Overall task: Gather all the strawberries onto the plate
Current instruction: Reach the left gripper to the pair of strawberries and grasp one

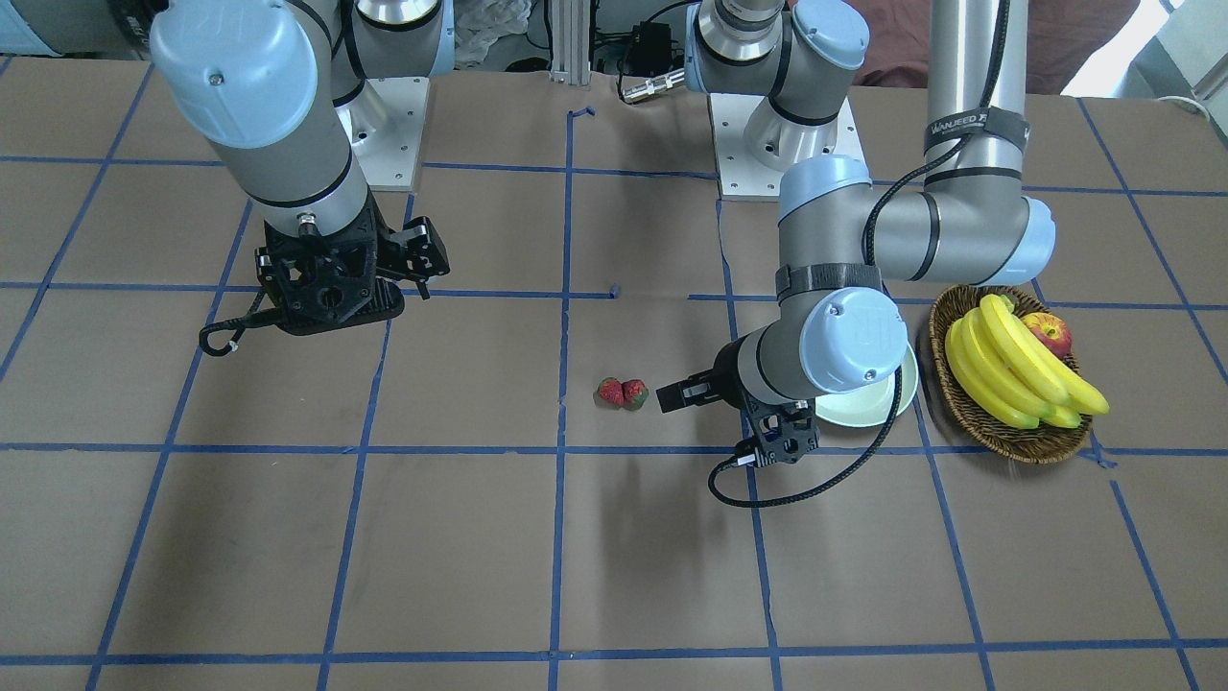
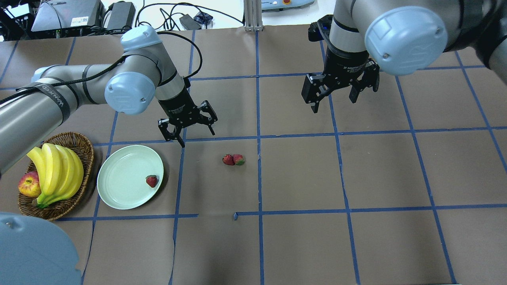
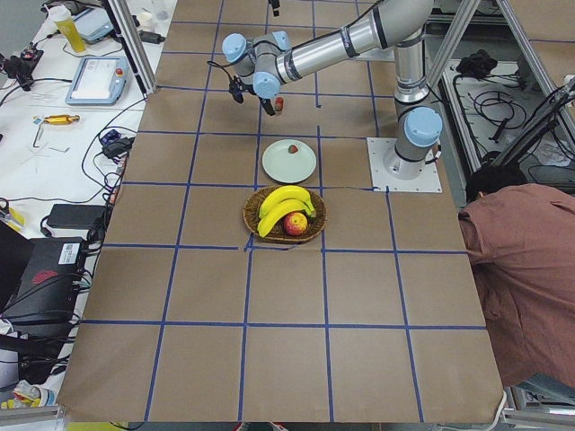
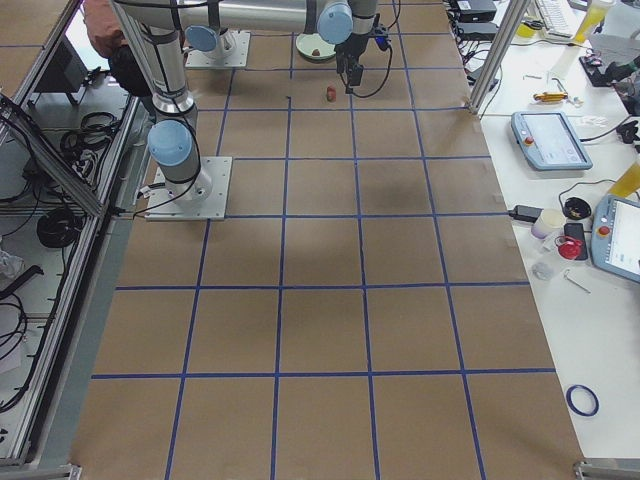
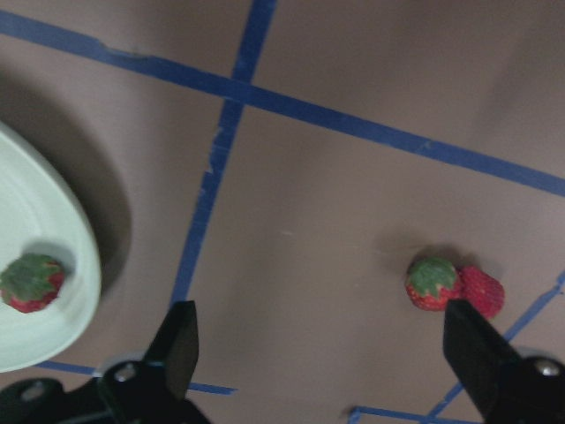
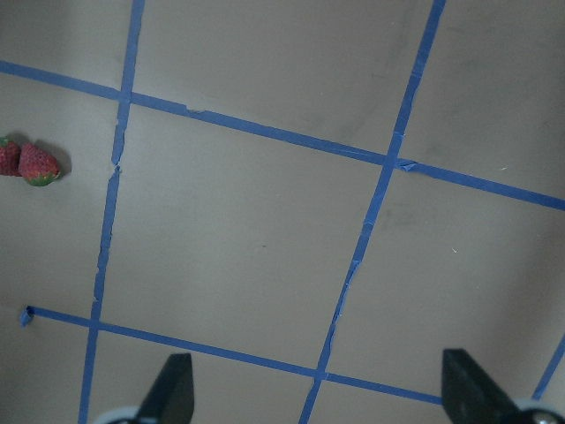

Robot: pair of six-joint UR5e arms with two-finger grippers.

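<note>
Overhead and wrist views, one moment. The plate (image 2: 119,190) lies on the bench (image 2: 301,245) on the robot's left, just beside the basket (image 2: 85,150) that holds bananas (image 2: 55,168) and an apple (image 2: 28,186).

(a) One strawberry (image 2: 151,181) lies inside the plate, near the rim on the side towards the bench's middle. In the left wrist view I see its green cap turned up towards the camera.

(b) The pair of strawberries (image 2: 233,159) lies on the bench near its middle, well apart from the plate. The two berries touch, and together they form a short row whose long axis runs left to right across the overhead view. In the left wrist view, the berry nearer the plate shows its green cap, while the other shows mostly red flesh. I cannot tell which way that second berry's tip points.

(c) The left gripper (image 2: 198,138) hangs above the bench between the plate and the pair, with its fingers (image 5: 179,340) released and spread wide.

(d) The right gripper (image 2: 334,106) hangs above the bench's far right part, well apart from all berries, its fingers also released.
</note>
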